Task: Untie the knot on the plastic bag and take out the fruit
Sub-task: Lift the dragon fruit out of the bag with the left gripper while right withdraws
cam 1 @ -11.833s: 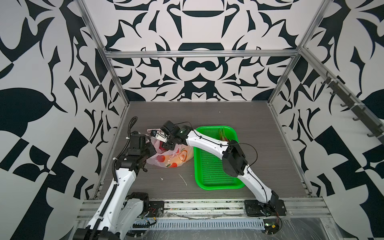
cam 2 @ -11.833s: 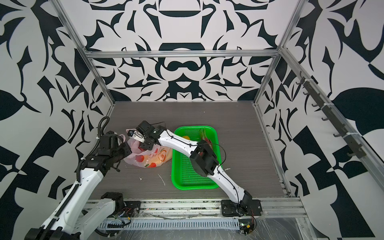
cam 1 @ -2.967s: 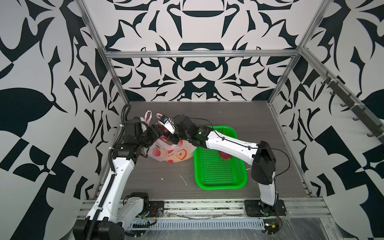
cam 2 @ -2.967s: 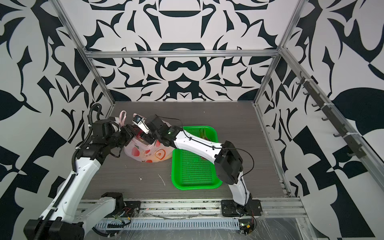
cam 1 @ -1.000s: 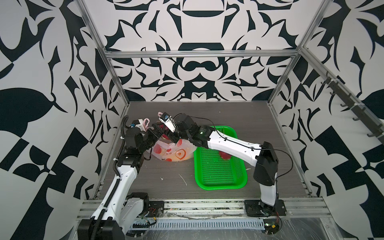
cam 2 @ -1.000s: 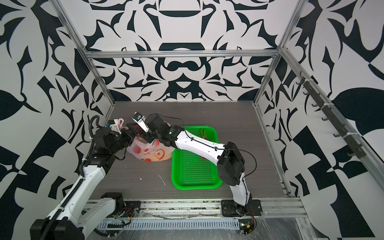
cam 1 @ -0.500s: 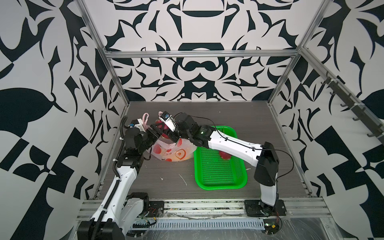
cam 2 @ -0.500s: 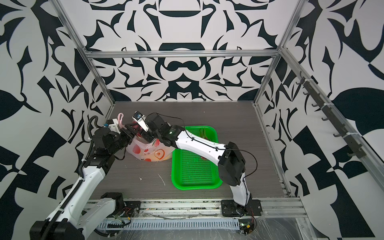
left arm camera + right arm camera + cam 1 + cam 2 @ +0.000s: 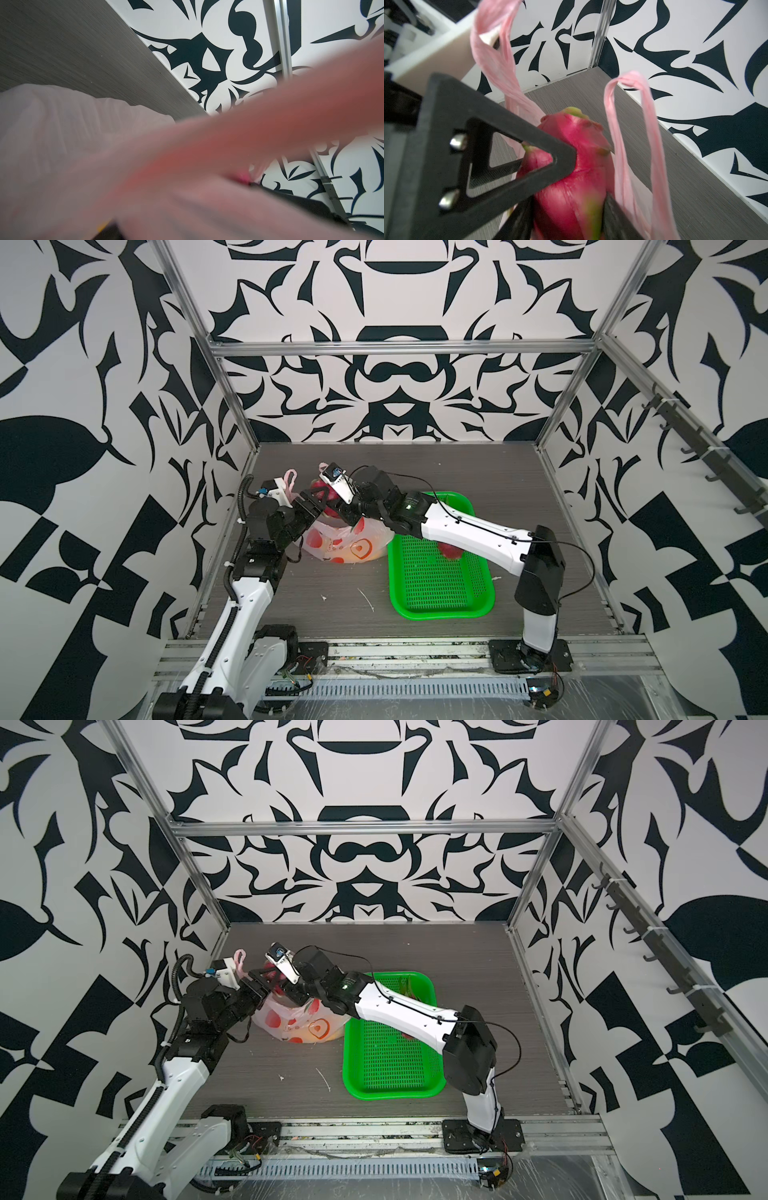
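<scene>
Both arms wore white shells over black joint housings. The left arm (image 9: 249, 601) carried a ribbed black cable conduit (image 9: 240, 510), fastened with white zip ties (image 9: 227, 564), and a white camera bracket (image 9: 277, 494) with a blue plug at its far end. The right arm (image 9: 469, 531) had a boxy black elbow (image 9: 540, 572), a thin black cable (image 9: 584, 556) arcing beside it, and a small green light (image 9: 408, 506) near the wrist. Its white wrist camera (image 9: 334, 481) bore a blue mark too. The left gripper had matte black fingers (image 9: 446, 108), one an open triangular frame fixed by two silver screws (image 9: 455, 143). Black base plates (image 9: 528, 655) anchored the arms at the near edge.
</scene>
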Motion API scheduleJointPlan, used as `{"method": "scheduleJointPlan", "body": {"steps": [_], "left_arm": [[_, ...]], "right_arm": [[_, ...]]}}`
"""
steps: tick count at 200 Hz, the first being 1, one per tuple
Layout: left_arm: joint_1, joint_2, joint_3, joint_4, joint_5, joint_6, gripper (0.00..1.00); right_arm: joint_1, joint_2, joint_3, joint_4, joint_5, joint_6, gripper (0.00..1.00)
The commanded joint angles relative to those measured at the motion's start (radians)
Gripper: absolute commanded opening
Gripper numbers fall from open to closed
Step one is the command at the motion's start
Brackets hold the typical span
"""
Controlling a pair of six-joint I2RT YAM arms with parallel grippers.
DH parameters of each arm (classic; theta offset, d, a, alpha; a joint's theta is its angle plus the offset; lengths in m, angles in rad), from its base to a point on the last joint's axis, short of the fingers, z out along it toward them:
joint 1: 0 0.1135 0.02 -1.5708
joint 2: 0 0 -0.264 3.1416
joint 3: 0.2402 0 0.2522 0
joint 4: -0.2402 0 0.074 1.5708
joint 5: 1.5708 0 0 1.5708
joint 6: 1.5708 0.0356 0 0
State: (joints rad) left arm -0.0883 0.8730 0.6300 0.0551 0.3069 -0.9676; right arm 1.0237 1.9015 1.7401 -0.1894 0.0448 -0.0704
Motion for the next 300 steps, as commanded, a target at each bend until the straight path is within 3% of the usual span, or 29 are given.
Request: {"method": "scheduleJointPlan", "body": {"steps": [1, 106, 176, 223, 300], "left_arm": [[-0.004, -0.010, 0.012, 0.037, 0.011, 0.016, 0.54], [0.008, -0.018, 0.063, 0.000, 0.025, 0.025, 0.54], [0.035, -0.051, 0.254, -0.275, 0.071, 0.128, 0.54], [0.039, -0.058, 0.379, -0.485, 0.003, 0.262, 0.54], [0.041, -0.022, 0.560, -0.594, -0.154, 0.449, 0.54]], "right_arm": [[0.035, -0.070, -0.011, 0.018, -0.069, 0.003, 0.55], [0.035, -0.180, -0.097, 0.009, -0.050, -0.006, 0.64], [-0.011, -0.318, -0.194, 0.052, 0.019, 0.012, 0.65], [-0.043, -0.373, -0.251, 0.077, 0.064, 0.012, 0.66], [-0.066, -0.419, -0.306, 0.096, 0.099, 0.009, 0.66]]}}
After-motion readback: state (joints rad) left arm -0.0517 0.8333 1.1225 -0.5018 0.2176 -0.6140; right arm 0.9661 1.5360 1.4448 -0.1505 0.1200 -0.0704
